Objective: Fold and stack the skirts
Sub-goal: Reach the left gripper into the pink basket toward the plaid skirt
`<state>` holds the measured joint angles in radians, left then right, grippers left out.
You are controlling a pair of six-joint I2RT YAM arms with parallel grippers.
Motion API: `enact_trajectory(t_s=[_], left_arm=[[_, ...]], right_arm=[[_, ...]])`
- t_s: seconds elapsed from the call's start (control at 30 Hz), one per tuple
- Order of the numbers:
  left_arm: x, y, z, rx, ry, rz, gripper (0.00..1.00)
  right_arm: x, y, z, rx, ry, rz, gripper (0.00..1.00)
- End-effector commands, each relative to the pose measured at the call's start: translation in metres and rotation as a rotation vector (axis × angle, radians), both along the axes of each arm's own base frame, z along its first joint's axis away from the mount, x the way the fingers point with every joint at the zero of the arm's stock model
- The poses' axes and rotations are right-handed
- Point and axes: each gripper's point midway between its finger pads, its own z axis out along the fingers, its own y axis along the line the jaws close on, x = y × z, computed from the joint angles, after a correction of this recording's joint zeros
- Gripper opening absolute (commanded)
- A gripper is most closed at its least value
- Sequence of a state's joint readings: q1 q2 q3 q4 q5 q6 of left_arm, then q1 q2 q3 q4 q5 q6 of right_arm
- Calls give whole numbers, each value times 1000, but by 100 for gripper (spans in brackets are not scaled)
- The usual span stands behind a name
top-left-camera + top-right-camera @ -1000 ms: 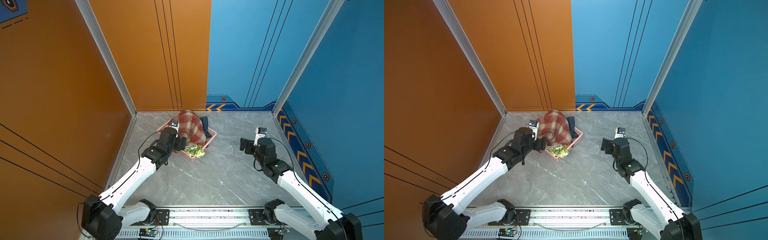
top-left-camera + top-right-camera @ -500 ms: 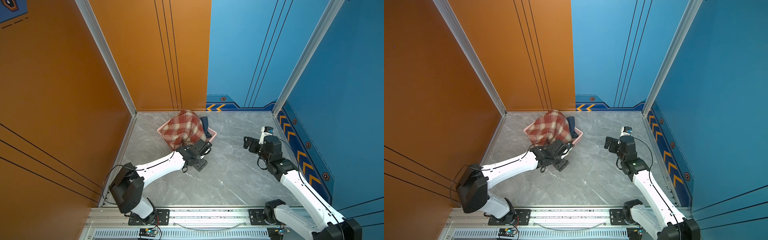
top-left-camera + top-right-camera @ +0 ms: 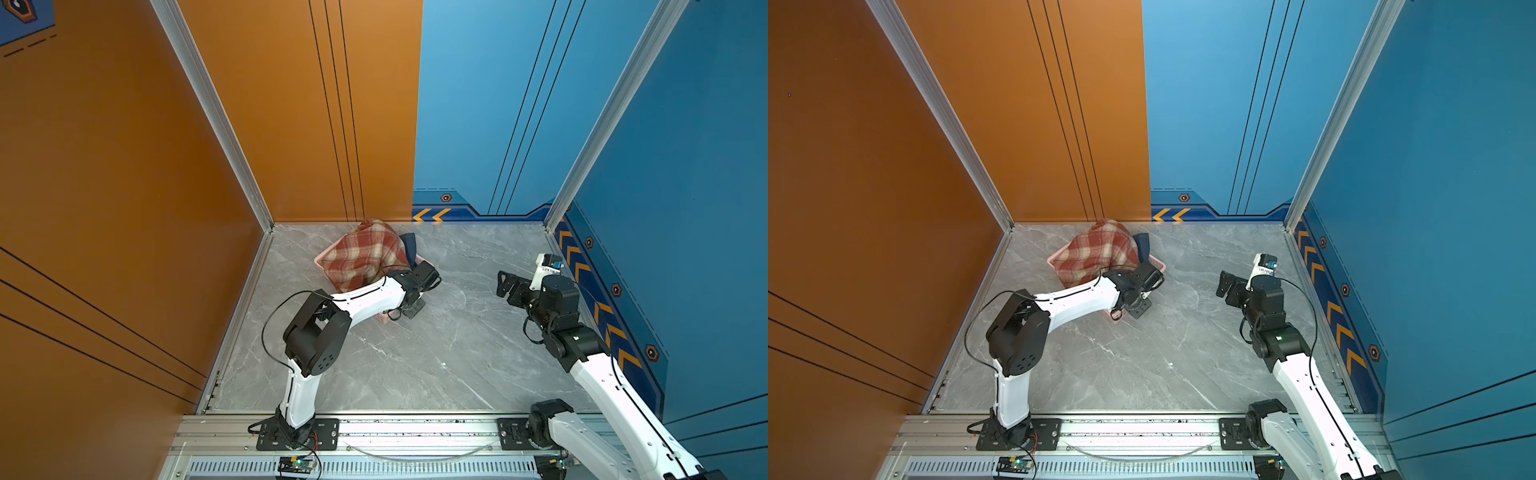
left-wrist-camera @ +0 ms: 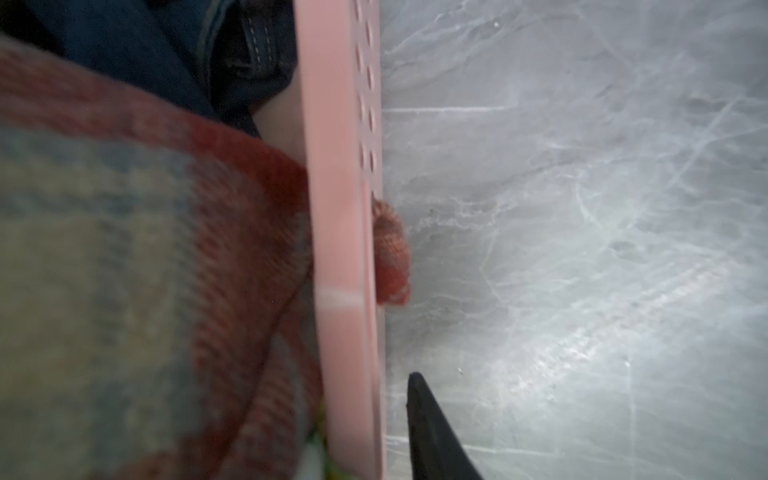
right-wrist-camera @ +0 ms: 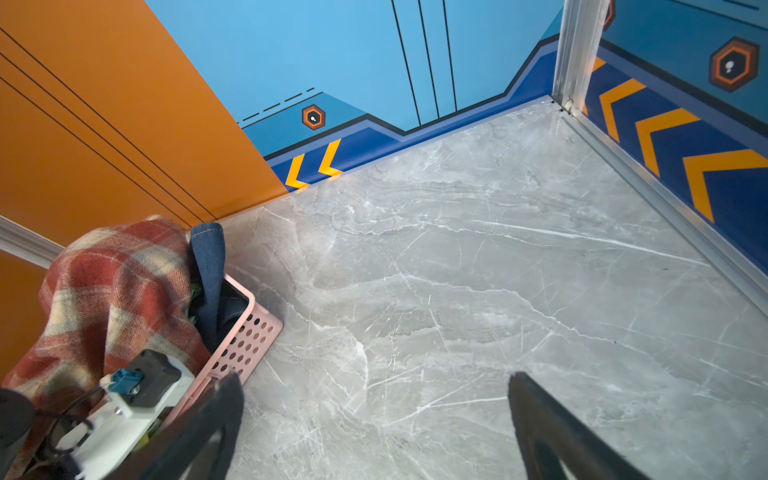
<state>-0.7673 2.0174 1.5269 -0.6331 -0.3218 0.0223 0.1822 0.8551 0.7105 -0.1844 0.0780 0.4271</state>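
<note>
A rust-red plaid skirt (image 3: pixel 365 253) (image 3: pixel 1100 253) is heaped over the pink basket (image 3: pixel 322 259) at the back left. A dark blue denim skirt (image 3: pixel 409 245) (image 5: pixel 208 266) stands up at its right side. A sliver of lemon-print skirt (image 4: pixel 316 453) shows inside the basket wall (image 4: pixel 340 208). My left gripper (image 3: pixel 409 307) (image 3: pixel 1138 307) is down at the basket's near right corner. One black finger (image 4: pixel 432 436) lies just outside the wall and the other is hidden. My right gripper (image 3: pixel 509 286) (image 5: pixel 374 378) hangs open over bare floor, right of the basket.
The grey marble floor (image 3: pixel 457 353) is boxed in by orange walls on the left and blue walls at the back and right. An aluminium rail (image 3: pixel 415 428) with both arm bases runs along the front edge. A plaid tuft (image 4: pixel 390 253) pokes outside the basket wall.
My left arm has swung from the basket's left side round to its near right corner and come down there, covering the lemon-print skirt. The right arm has drifted slightly right.
</note>
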Motion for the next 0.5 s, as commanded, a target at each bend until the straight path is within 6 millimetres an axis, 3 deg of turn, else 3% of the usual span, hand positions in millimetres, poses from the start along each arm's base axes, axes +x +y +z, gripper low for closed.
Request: enact_trajectory(t_s=[0.0,0.1,0.27,0.47], left_arm=[[22,-5,-1,-30,0,44,20],[49,-2,1,-46,-20,107,12],[97,5,2,-74,-55,189,10],[159,30,6,-142,-106,305,10]], right_arm=[[-4,-4,-2,-8,14,-4,100],[-2,-5,-4,-11,20,-8,100],[2,0,-6,10,23,11,100],[13,5,-9,25,23,22,99]])
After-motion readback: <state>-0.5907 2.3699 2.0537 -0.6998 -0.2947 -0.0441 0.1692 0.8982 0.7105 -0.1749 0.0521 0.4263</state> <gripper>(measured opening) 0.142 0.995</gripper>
